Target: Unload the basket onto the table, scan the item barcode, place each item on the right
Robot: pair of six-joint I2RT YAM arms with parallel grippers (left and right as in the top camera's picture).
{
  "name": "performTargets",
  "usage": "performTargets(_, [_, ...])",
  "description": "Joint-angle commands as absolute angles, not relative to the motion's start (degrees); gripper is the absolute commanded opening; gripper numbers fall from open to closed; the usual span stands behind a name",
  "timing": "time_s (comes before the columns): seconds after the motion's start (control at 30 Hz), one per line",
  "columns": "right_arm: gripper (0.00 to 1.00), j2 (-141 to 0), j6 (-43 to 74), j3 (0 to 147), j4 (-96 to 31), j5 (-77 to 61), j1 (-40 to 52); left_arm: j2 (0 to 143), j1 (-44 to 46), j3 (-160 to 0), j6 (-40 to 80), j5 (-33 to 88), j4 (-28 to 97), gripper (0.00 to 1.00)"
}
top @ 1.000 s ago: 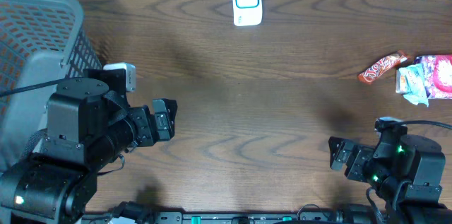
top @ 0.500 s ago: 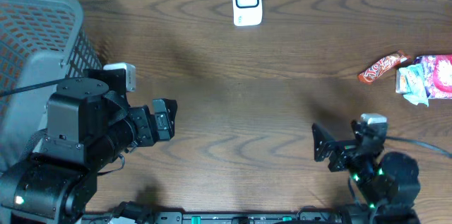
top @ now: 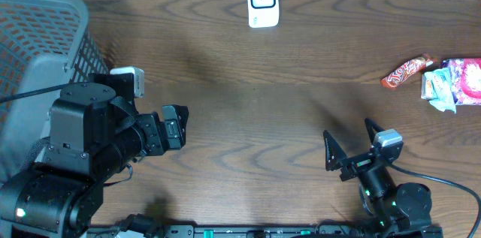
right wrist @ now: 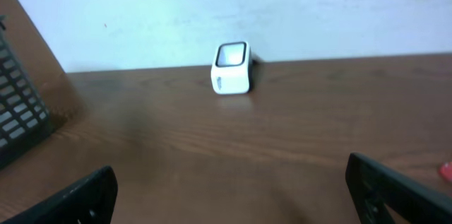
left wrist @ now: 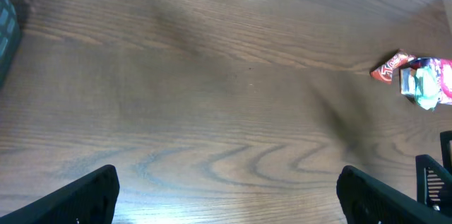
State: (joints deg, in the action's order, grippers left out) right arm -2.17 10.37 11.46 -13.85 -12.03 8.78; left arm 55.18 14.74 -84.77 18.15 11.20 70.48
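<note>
Two arms work this counter (top: pixel 248 95), one tool each. On the wood are one white scanner (top: pixel 263 1), one grey mesh basket (top: pixel 41 31) and a small cluster of what look like three snack packets. The left tool (top: pixel 183 126) hangs over the near left part of the counter with its jaws spread wide and nothing between them. In its own wrist view the two dark fingers (left wrist: pixel 78 196) sit at the bottom corners with bare wood between. The right tool (top: pixel 348 137) is at the near right, jaws likewise wide apart and empty, and its wrist camera looks across the counter at the scanner (right wrist: pixel 231 68). The scanner stands at the far edge in the middle, just in front of the pale wall (right wrist: pixel 282 5), its window ringed in dark. The basket fills the far left corner and runs out of view, just beside the left arm. The packets lie together at the right side, well apart from both tools. They are a red bar (top: pixel 406 72) with white lettering, lying slantwise, a crumpled pale packet (top: pixel 438 89) with green and blue print just beside it, and a pink packet (top: pixel 467 80) cut by the frame edge. No barcode can be made out on any of them. A broad stretch of bare wood lies open between the tools, the scanner and the packets.
</note>
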Motion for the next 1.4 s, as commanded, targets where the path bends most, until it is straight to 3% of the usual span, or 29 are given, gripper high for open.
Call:
performTargets(0.0, [0.99, -0.54, 7.46, 9.32, -11.94, -12.14, 10.33, 54.98, 14.87, -85.01, 18.02, 10.66, 70.50, 0.98])
performTargets(0.43, [0.99, -0.27, 7.18, 0.34, 1.23, -9.67, 11.18, 54.98, 14.87, -85.01, 18.02, 10.66, 70.50, 0.98])
performTargets(0.83, [0.99, -0.27, 6.76, 0.32, -4.29, -2.31, 11.40, 54.98, 14.87, -85.01, 18.02, 10.66, 70.50, 0.98])
performTargets(1.17, [0.99, -0.27, -3.64, 0.32, -4.49, -1.45, 11.35, 54.98, 14.87, -85.01, 18.02, 10.66, 70.50, 0.98])
performTargets(1.37, [0.99, -0.27, -4.12, 0.32, -4.54, -0.97, 9.34, 54.98, 14.87, -85.01, 18.02, 10.66, 70.52, 0.98])
